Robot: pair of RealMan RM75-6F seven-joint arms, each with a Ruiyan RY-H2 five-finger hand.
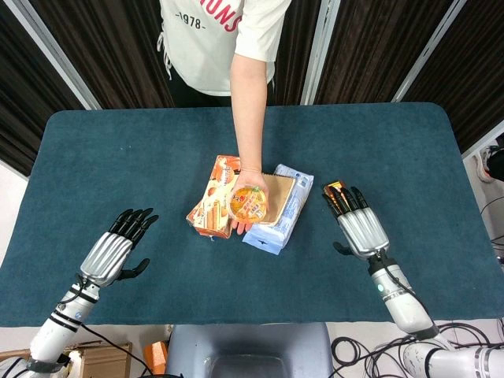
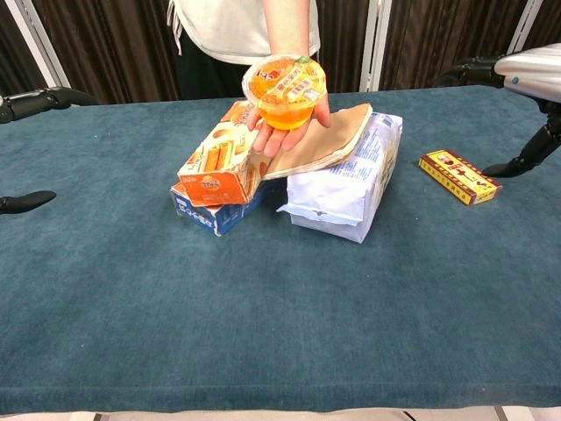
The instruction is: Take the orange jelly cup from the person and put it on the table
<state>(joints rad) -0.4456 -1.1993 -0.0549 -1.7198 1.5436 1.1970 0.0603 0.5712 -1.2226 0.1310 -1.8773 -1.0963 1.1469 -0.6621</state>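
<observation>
The orange jelly cup [image 1: 250, 203] [image 2: 284, 89] rests on the person's upturned palm [image 2: 287, 130], held out above the snack boxes in the middle of the table. My left hand [image 1: 116, 250] hovers low at the near left with fingers spread and nothing in it; the chest view shows only dark fingertips [image 2: 26, 202] of it. My right hand [image 1: 359, 223] [image 2: 517, 74] is flat and open at the near right, well to the right of the cup.
Under the person's hand lie an orange biscuit box [image 2: 219, 167] on a blue box [image 2: 210, 213], a brown packet [image 2: 329, 140] and a pale blue bag [image 2: 346, 189]. A small red-and-yellow box [image 2: 458, 176] lies by my right hand. Blue cloth [image 1: 157, 157] covers the table.
</observation>
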